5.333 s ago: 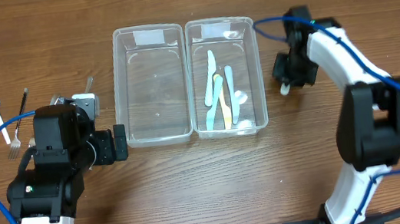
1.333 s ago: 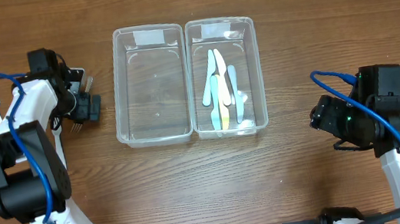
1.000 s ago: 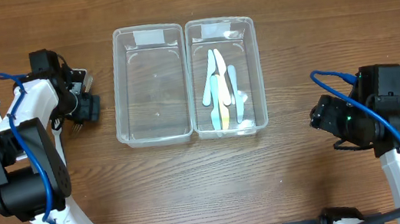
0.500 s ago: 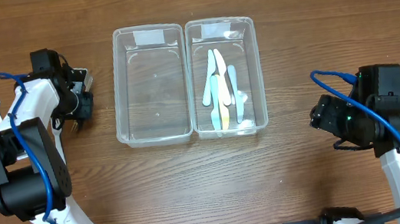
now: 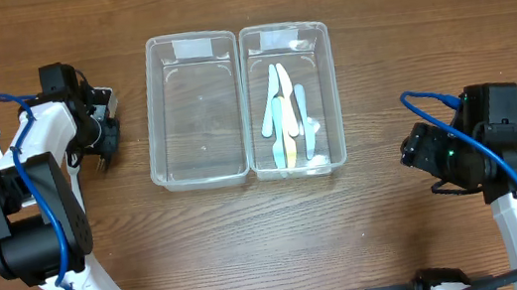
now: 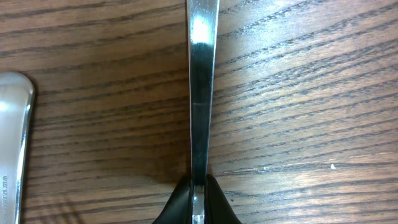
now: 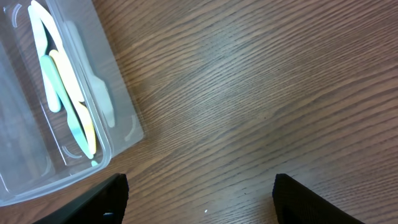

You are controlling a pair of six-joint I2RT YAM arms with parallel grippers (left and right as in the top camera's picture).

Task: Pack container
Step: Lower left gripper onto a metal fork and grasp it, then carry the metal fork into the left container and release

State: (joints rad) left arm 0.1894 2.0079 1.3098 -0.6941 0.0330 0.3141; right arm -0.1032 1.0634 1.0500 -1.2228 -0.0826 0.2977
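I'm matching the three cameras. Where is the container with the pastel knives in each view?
Overhead: container at upper centre, the right one of two.
Left wrist: not in it; only a metal handle on wood.
Right wrist: upper left corner, cropped by the edge.
Shared landmark: the pastel knives inside it show in overhead and right wrist; the table is in all three.

The left gripper (image 5: 105,137) is no longer at the near-left corner of the left container (image 5: 150,129). It now sits farther left of it, pinched on a metal handle (image 6: 200,93). The right gripper (image 5: 414,149) is pulled back, well right of that container, fingers spread. One more white knife (image 5: 282,82) lies in the tub (image 5: 333,95) just right of it.
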